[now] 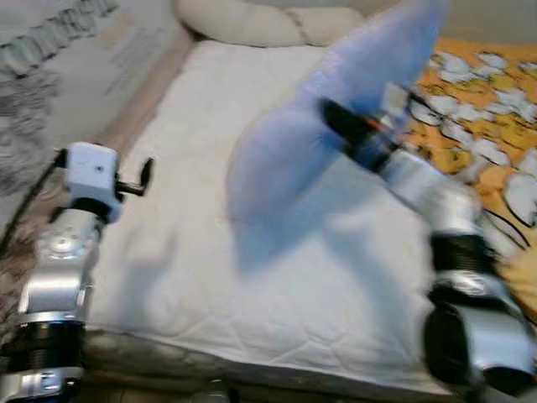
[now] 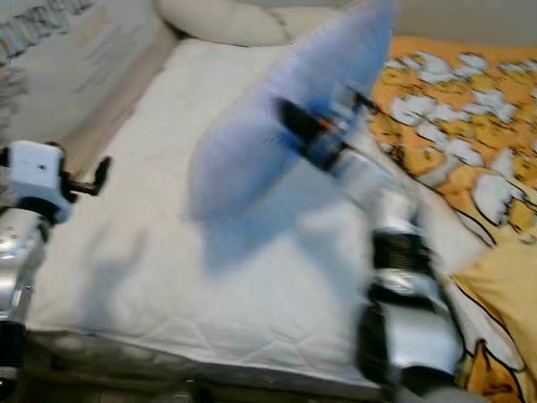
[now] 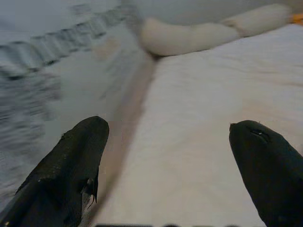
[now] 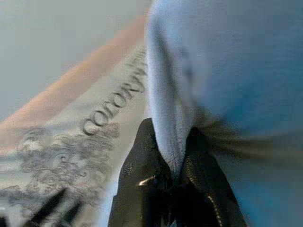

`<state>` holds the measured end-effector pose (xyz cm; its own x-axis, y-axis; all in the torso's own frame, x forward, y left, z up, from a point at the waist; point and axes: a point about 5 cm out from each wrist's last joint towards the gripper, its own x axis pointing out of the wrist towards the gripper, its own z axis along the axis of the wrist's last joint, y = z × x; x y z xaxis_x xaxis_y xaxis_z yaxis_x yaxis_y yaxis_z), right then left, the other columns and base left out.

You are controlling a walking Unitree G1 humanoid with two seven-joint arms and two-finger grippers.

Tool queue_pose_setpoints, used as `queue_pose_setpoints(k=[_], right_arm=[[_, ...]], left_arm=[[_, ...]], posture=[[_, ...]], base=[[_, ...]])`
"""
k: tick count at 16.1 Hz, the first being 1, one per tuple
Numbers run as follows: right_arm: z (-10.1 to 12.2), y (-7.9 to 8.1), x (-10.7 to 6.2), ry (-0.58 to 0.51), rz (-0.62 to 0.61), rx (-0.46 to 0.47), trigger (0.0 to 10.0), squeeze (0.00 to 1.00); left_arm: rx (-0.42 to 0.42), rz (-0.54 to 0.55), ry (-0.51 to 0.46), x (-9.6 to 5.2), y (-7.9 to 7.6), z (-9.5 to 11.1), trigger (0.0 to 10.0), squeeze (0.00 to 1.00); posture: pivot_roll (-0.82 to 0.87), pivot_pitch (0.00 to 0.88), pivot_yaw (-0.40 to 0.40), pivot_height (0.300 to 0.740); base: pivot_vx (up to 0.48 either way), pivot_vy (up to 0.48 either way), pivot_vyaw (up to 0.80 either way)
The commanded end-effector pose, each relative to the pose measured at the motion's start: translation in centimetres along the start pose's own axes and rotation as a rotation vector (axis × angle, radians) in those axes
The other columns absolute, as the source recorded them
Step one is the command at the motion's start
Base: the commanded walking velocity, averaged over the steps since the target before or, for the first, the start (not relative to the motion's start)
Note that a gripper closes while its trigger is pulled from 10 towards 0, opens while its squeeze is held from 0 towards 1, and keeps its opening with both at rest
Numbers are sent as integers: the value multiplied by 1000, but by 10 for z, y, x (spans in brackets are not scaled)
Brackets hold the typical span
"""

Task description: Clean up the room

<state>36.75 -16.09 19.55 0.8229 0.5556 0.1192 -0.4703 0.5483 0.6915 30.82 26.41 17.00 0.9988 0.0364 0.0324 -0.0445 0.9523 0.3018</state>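
**Blue pillow held up over the bed**

The right gripper is clamped on a fold of the pale blue pillow, held tilted above the white mattress. At 2 o'clock lies an orange patterned blanket; at 12, a cream bolster. The left gripper, fingers spread and empty, hovers at 9 o'clock near the bed's padded side.

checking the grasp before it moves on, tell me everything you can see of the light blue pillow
The light blue pillow is soft fabric, plump and elongated, blurred in the eye views. It is held up above the white mattress, tilted, its upper end toward the head of the bed, casting a shadow below. The right gripper is shut on a pinched fold at its edge. Whether its lower end touches the mattress cannot be told.
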Motion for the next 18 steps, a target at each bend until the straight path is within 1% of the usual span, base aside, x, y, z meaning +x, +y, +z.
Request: queue_pose_setpoints(k=[1,2,3,4,5,6,7,8,9,10,12,13,14,15,16,17,18], right_arm=[[8,-8,-12,-25,-18,53,0,0],[8,-17,-26,-19,-48,87,0,0],[5,-22,-36,-11,-55,124,0,0],[-2,-31,-46,4,-68,168,0,0],[-35,-62,-67,132,-197,127,0,0],[-53,-77,-79,202,-268,121,0,0],[-64,-86,-86,246,-315,112,0,0],[-76,-95,-96,300,-382,90,0,0],[-93,-110,-112,389,-498,36,0,0],[-99,-117,-121,428,-543,7,0,0],[-98,-118,-122,421,-545,1,0,0],[-94,-116,-118,402,-519,-8,0,0],[-90,-113,-113,385,-483,-15,0,0],[-86,-111,-110,386,-463,-38,0,0],[-85,-111,-108,389,-454,-53,0,0],[-81,-106,-101,388,-415,-86,0,0],[-77,-98,-91,371,-365,-91,0,0]], left_arm=[[4,26,-12,1,6,3,10000,0],[7,30,-17,3,10,3,10000,0],[9,29,-20,4,12,4,10000,0],[8,18,-21,6,12,5,10000,0],[-11,-28,-22,10,4,5,10000,0],[-32,-74,-22,13,-6,5,10000,0],[-52,-112,-17,15,-15,5,10000,0],[-84,-180,6,17,-28,1,10000,0],[-147,-325,47,24,-63,-8,10000,0],[-208,-410,74,31,-91,-15,10000,0],[-239,-425,129,37,-112,-24,10000,0],[-304,-447,200,40,-132,-33,10000,0],[-377,-480,269,38,-147,-42,10000,0],[-392,-511,332,32,-161,-53,10000,0],[-391,-522,361,29,-168,-58,10000,0],[-395,-544,429,20,-183,-69,10000,0],[-392,-558,467,15,-191,-75,10000,0]], posture=[[122,0,13,740],[121,0,15,740],[113,0,24,740],[107,0,30,740],[98,0,42,740],[94,0,46,740],[92,0,47,740],[94,0,44,740],[97,0,37,740],[96,0,33,740],[73,0,39,740],[52,0,47,740],[35,0,54,740],[13,0,58,740],[8,0,59,740],[-1,0,58,740],[-3,0,57,740]], base=[[0,0,0],[0,0,0],[0,0,0],[0,0,0],[0,0,0],[0,0,0],[0,0,0],[0,0,0],[0,0,0],[0,0,0],[0,0,0],[0,0,0],[0,0,0],[0,0,0],[0,0,0],[0,0,0],[0,0,0]])
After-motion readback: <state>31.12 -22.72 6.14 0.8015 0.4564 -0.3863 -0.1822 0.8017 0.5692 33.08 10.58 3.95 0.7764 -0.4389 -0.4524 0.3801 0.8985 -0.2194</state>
